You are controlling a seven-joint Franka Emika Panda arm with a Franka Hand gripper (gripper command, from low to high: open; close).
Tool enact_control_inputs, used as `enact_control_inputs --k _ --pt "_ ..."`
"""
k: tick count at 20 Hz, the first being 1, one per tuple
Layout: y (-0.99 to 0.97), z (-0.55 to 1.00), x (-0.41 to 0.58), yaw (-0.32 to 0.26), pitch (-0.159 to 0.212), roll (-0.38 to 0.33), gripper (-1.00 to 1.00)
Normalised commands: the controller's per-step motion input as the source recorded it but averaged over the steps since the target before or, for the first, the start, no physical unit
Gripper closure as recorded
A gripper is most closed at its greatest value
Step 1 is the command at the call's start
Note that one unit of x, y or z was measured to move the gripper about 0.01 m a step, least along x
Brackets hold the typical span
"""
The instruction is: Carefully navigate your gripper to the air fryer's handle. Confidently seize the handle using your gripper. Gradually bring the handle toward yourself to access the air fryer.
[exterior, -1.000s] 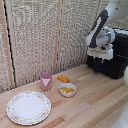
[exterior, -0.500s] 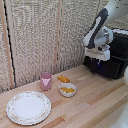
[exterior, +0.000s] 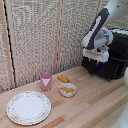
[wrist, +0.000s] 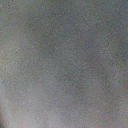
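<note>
The air fryer (exterior: 116,52) is a large black box at the exterior view's right, on the wooden table. My gripper (exterior: 95,60) hangs from the white block of the white and grey arm, right against the fryer's front drawer panel (exterior: 102,69). The handle is hidden behind the gripper and its block. The fingers are too small and dark against the black panel to show whether they are open or shut. The wrist view is only a grey blur and shows nothing.
A pink cup (exterior: 46,80), a white bowl (exterior: 67,90) with yellow food and a loose orange piece (exterior: 63,78) stand mid-table. A patterned plate (exterior: 28,106) lies at the front left. A woven screen (exterior: 40,35) closes the back.
My gripper has shifted a little toward the exterior view's left and slightly down. The black front edge of the fryer seems to reach a little further left with it.
</note>
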Motion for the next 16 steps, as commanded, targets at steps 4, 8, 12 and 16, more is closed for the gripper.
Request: enact_control_inputs --k 4,8,12,16 --pt "0.85 -0.16 -0.030 -0.069 -0.089 0.044 1.00" --pt "0.93 -0.40 -0.019 -0.053 -0.073 0.000 1.00" --pt "0.91 -0.46 0.000 -0.071 -0.012 0.000 1.00" --pt "0.87 -0.25 0.001 -0.057 0.000 0.036 1.00"
